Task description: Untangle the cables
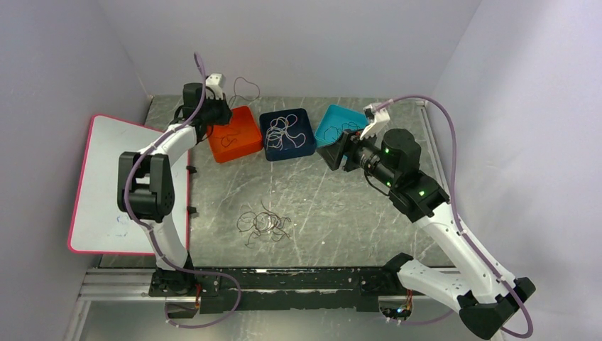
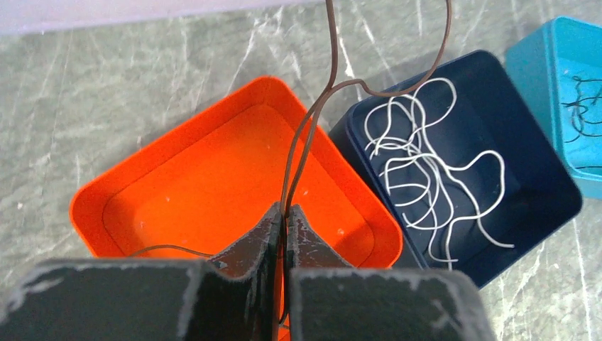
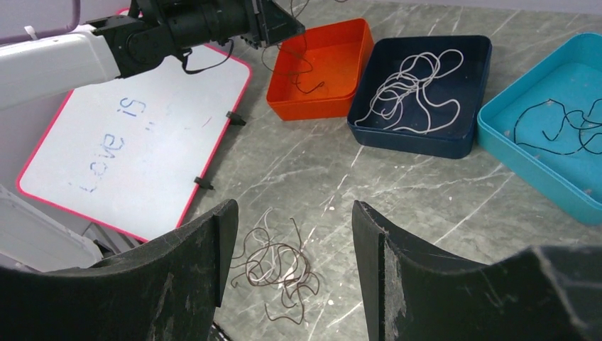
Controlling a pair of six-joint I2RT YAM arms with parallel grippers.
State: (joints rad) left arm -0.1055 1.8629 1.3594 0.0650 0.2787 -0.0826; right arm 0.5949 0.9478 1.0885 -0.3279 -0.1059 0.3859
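Observation:
A loose tangle of brownish-red and pale cables (image 1: 264, 224) lies on the table's middle, and shows between my right fingers as the tangle (image 3: 280, 266). My left gripper (image 2: 285, 212) is shut on a brownish-red cable (image 2: 312, 121) above the orange tray (image 2: 177, 135). The cable loops up past the tray's far side, and one end trails into the tray. White cables (image 2: 419, 163) lie in the navy tray (image 2: 525, 234). Black cables (image 3: 561, 128) lie in the teal tray (image 3: 525, 167). My right gripper (image 3: 294, 213) hangs open and empty, high over the table beside the teal tray (image 1: 328, 119).
The three trays stand in a row at the back: the orange tray (image 1: 226, 155), the navy tray (image 1: 268, 153) and the teal tray. A pink-edged whiteboard (image 1: 106, 177) lies at the left, overhanging the table's edge. Walls close in on three sides.

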